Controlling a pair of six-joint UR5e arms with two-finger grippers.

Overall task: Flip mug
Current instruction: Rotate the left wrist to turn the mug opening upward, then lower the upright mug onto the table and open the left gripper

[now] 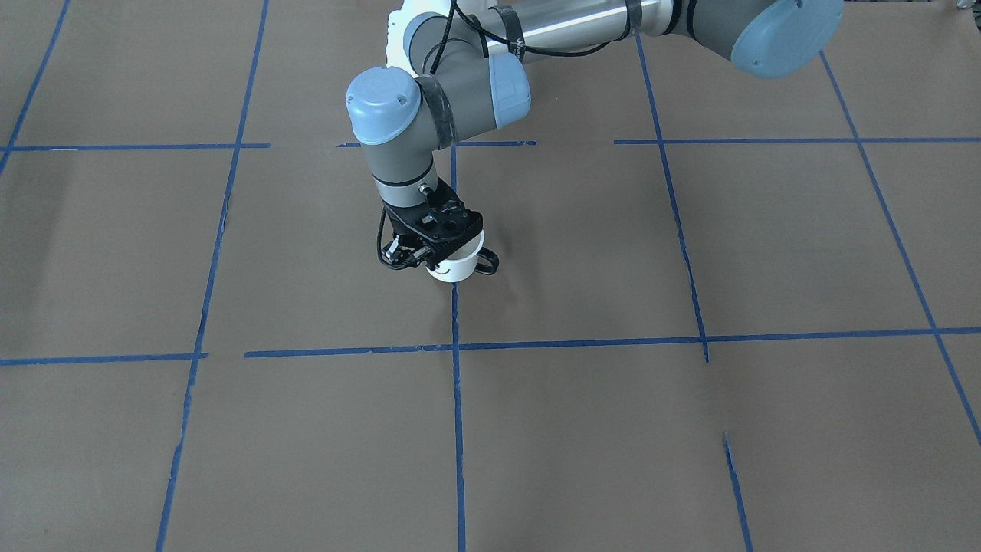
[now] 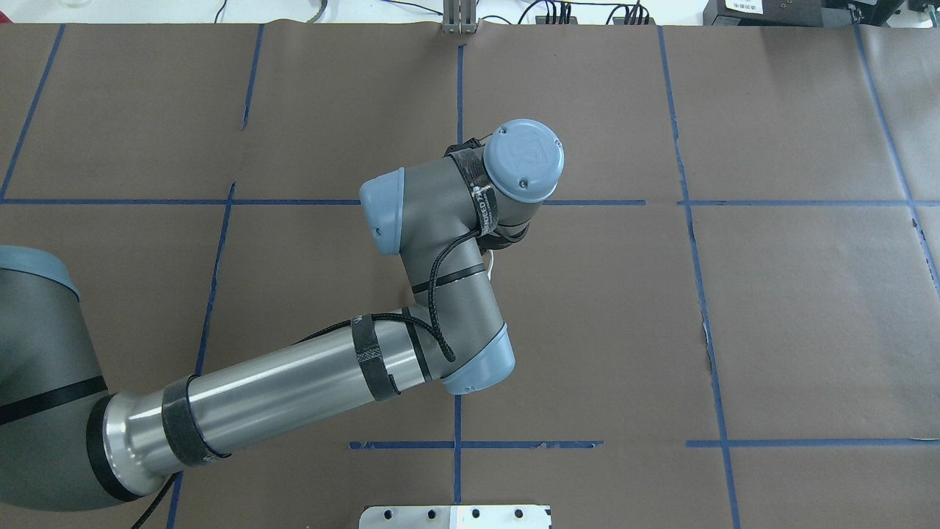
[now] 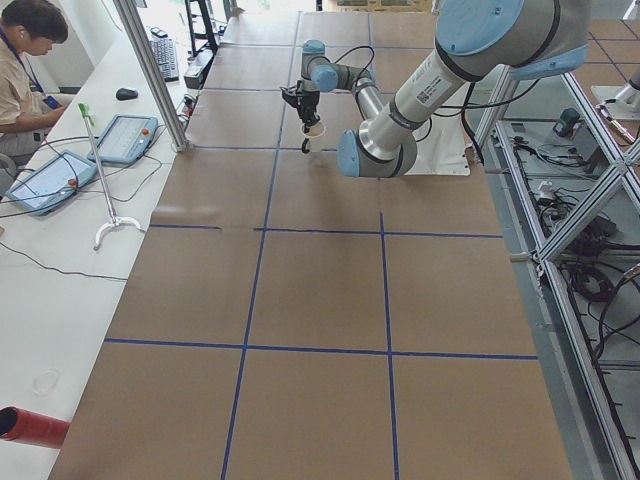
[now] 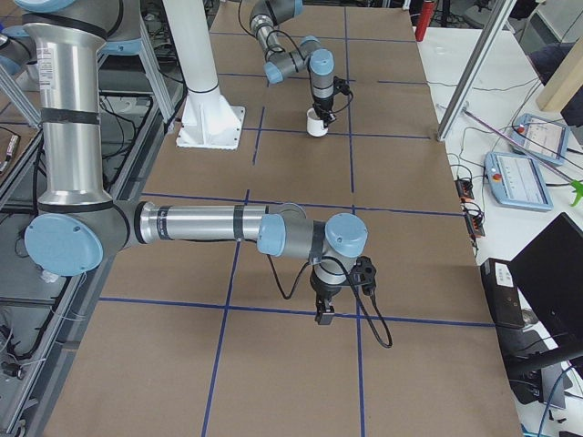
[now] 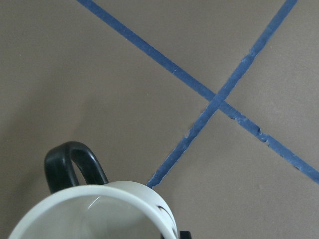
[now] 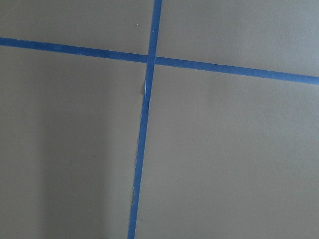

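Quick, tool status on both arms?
Left tool: closed, holding the mug.
Right tool: empty; open or closed cannot be told, it shows only in the exterior right view.

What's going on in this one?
The left gripper has the mug by its rim near the middle of the table. The mug's mouth faces up toward the wrist camera and its black handle sticks out sideways. Whether the mug rests on the table or is just off it, I cannot tell. The right gripper hangs over the table well apart, carrying nothing.
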